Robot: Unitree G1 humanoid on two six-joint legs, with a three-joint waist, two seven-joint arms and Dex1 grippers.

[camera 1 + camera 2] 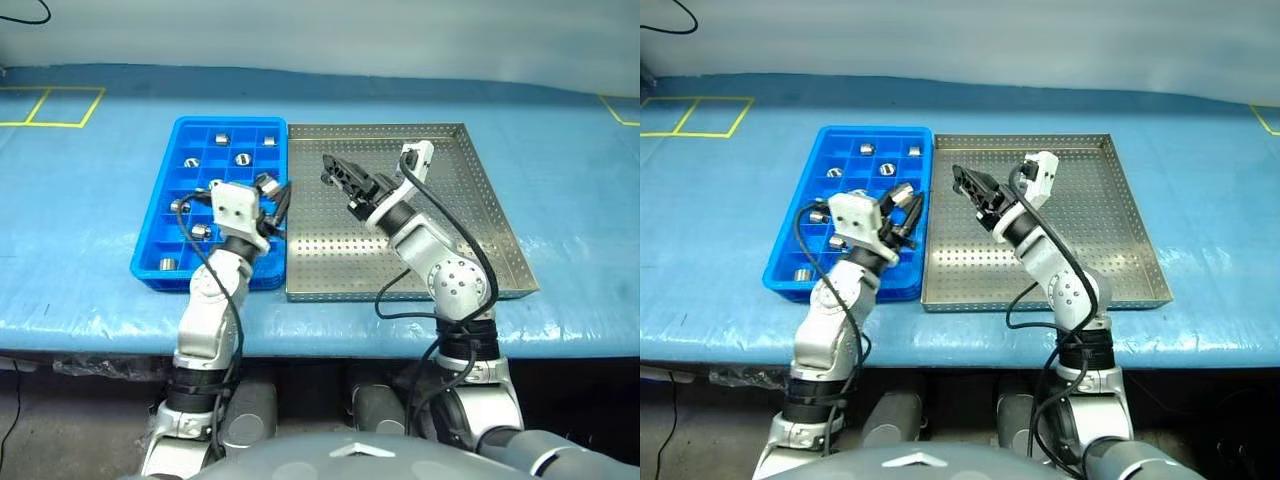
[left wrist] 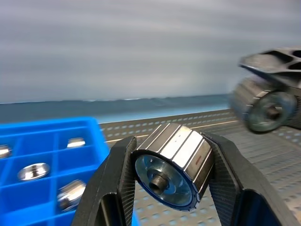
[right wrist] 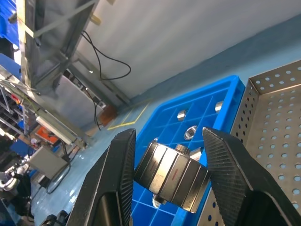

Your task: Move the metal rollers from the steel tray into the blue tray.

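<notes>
Several metal rollers (image 1: pixel 241 158) already sit in separate compartments of the blue tray (image 1: pixel 152 267), which lies on the left of the bench (image 1: pixel 90 210) with its long side against the steel tray (image 1: pixel 480 180). At least seven can be counted there, from the far row down to one in the near-left corner; some cells between them look empty.

Over the right-hand edge of the blue tray hangs the left claw (image 1: pixel 905 205), clenched on a roller (image 2: pixel 175 165). The left wrist view shows the faceted silver cylinder gripped across its sides between the two black fingers (image 2: pixel 117 174), its centre hole facing the camera, with blue compartments just beyond. It is lifted clear and not yet set down.

Further right, the right claw (image 1: pixel 338 172) is raised above the left part of the steel tray and points toward the blue tray. It too is clenched on a roller (image 3: pixel 173 175), seen in the right wrist view held between its fingers with the blue grid behind.

Across the steel tray, the perforated floor looks bare in both head views, though the arm hides a patch of it.

By my judgement the task is nearly finished: what remains is placing these two carried rollers into free compartments, left one first since it is nearer.
</notes>
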